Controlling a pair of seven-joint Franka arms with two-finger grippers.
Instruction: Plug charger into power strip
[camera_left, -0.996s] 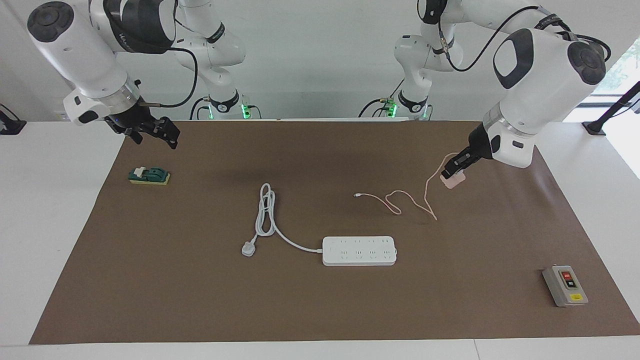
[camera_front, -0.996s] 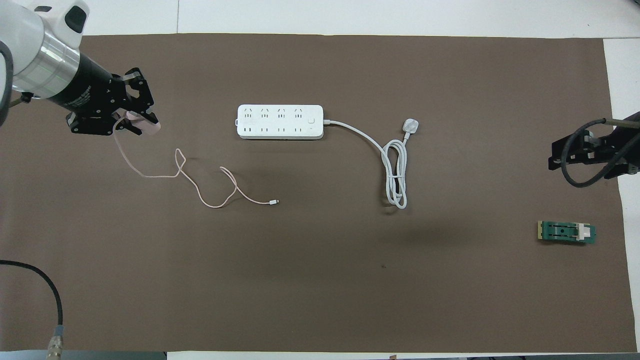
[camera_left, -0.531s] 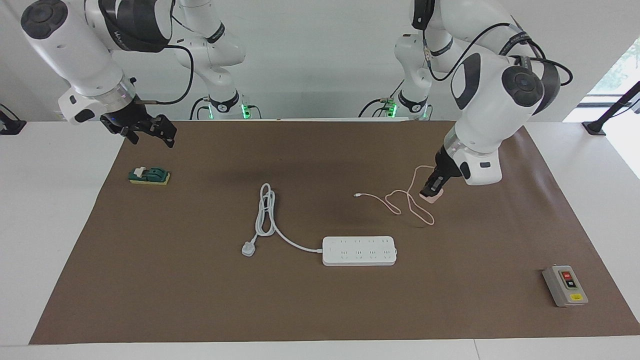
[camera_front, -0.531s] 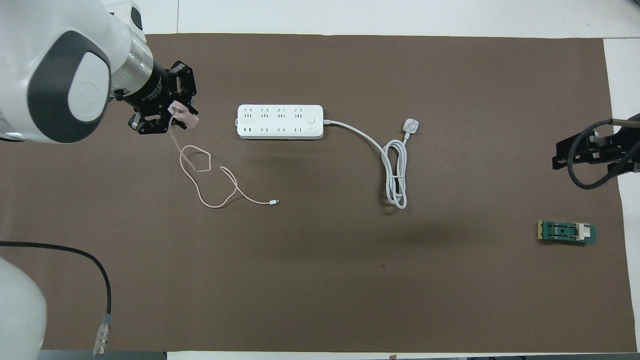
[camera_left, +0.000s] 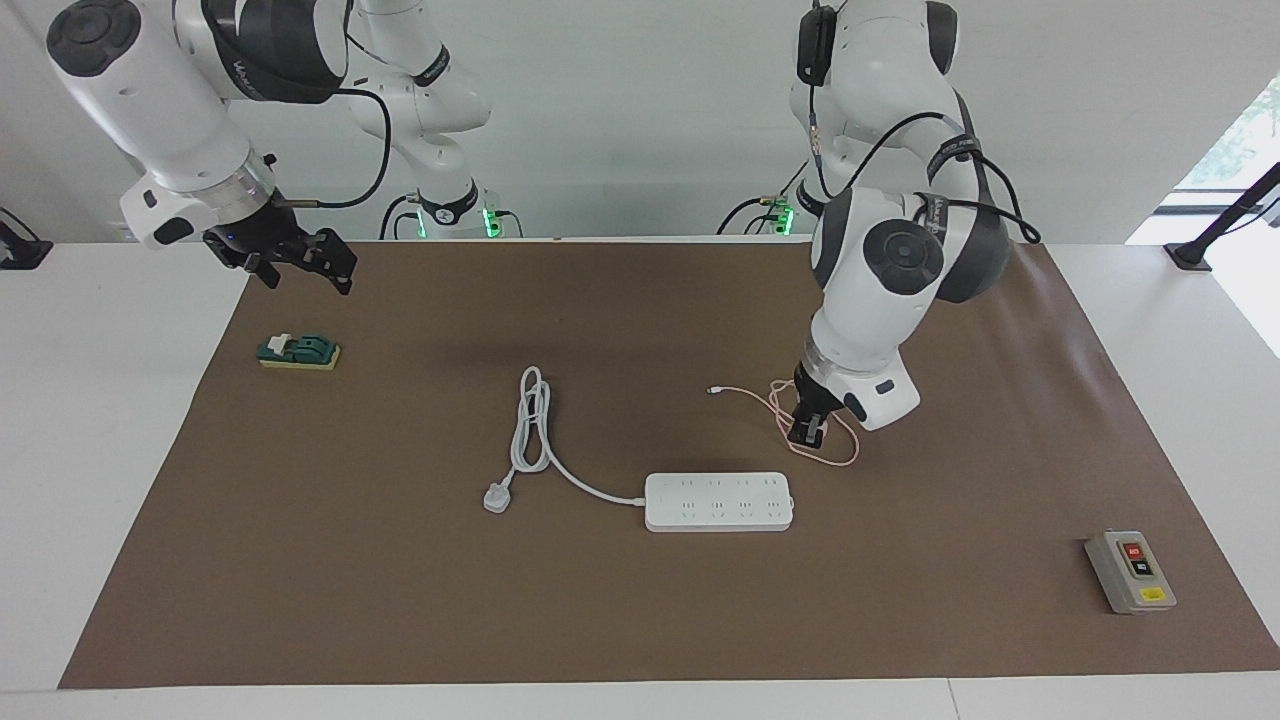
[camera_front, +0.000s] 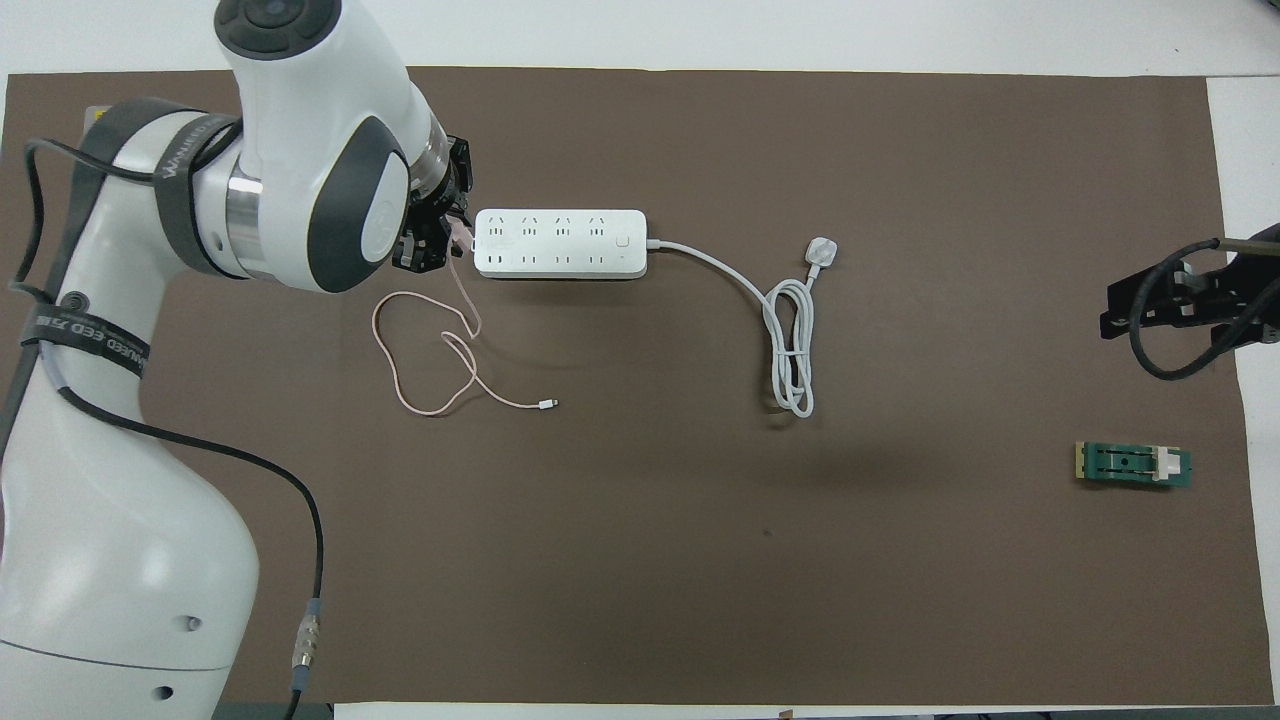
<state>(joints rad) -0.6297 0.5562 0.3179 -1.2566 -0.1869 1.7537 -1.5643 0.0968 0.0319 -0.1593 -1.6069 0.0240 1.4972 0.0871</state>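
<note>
My left gripper (camera_left: 806, 430) (camera_front: 441, 236) hangs low over the mat, beside the cordless end of the power strip (camera_left: 718, 501) (camera_front: 560, 243). It is shut on the pale pink charger (camera_front: 458, 237), of which only a sliver shows between the fingers. The charger's thin pink cable (camera_left: 843, 457) (camera_front: 404, 318) loops on the mat below, ending in a small white connector (camera_left: 712, 391) (camera_front: 547, 404). The strip lies flat, sockets up. My right gripper (camera_left: 300, 264) (camera_front: 1160, 302) waits open and empty above the mat's edge at the right arm's end.
The strip's thick white cord coils on the mat and ends in a white three-pin plug (camera_left: 497, 497) (camera_front: 821, 250). A green switch block (camera_left: 298, 351) (camera_front: 1133, 465) lies near the right gripper. A grey box with red and black buttons (camera_left: 1130, 571) sits at the left arm's end.
The left arm has swung the charger from the mat's left-arm end to the end of the power strip, dragging the cable into a tighter loop. The right arm has barely moved.
</note>
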